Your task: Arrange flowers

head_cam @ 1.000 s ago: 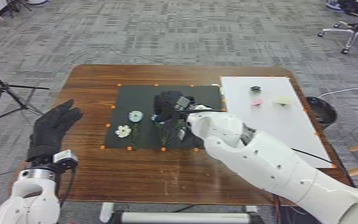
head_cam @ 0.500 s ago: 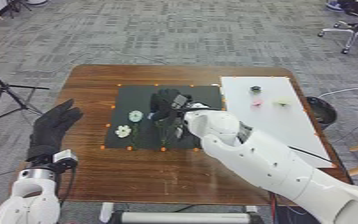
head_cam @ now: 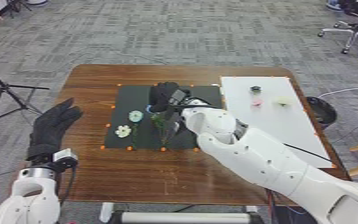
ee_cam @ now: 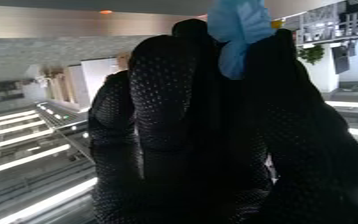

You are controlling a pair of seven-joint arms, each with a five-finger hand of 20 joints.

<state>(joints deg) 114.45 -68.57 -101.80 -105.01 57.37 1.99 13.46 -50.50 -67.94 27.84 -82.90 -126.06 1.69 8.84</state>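
Black fingers [head_cam: 164, 92] around blue flower [ee_cam: 240, 25]

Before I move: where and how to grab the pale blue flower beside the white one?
Probably pinch the green stem just below the pale blue bloom, from above and its right: the thin stem runs from bloom toward the robot, and the white flower crowds its left.

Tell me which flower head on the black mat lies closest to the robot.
The white flower. The pale blue flower beside it lies farther from the robot.
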